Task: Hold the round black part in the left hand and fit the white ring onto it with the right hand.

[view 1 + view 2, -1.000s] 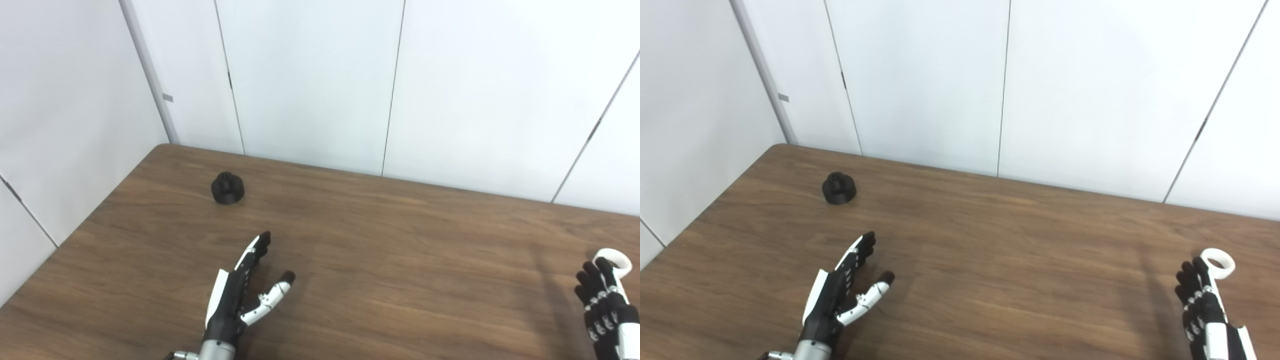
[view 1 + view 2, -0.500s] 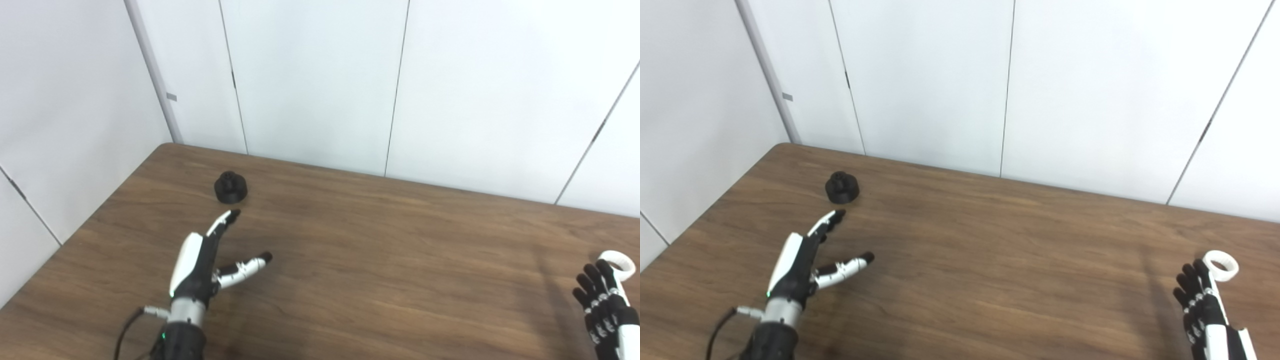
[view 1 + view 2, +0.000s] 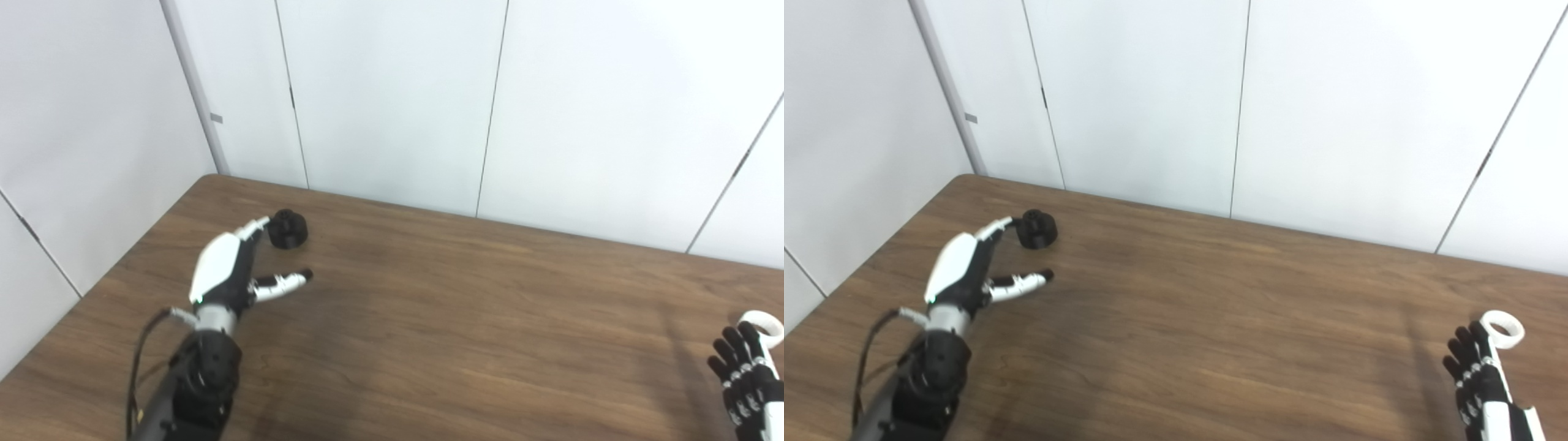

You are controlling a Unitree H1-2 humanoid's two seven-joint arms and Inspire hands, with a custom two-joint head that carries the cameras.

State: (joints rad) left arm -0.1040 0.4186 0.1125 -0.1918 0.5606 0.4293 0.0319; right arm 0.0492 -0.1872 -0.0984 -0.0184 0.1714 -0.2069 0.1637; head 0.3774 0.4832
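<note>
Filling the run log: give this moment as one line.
left robot hand: open, fingertips at round black part | right robot hand: open, beside white ring | both parts on table

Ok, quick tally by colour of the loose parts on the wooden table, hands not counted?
Black: 1, the round black plastic part near the far left corner, by the open left hand.
White: 1, the white plastic ring at the right edge, just beyond the open right hand.
Total: 2 parts on the brown wooden table.
</note>
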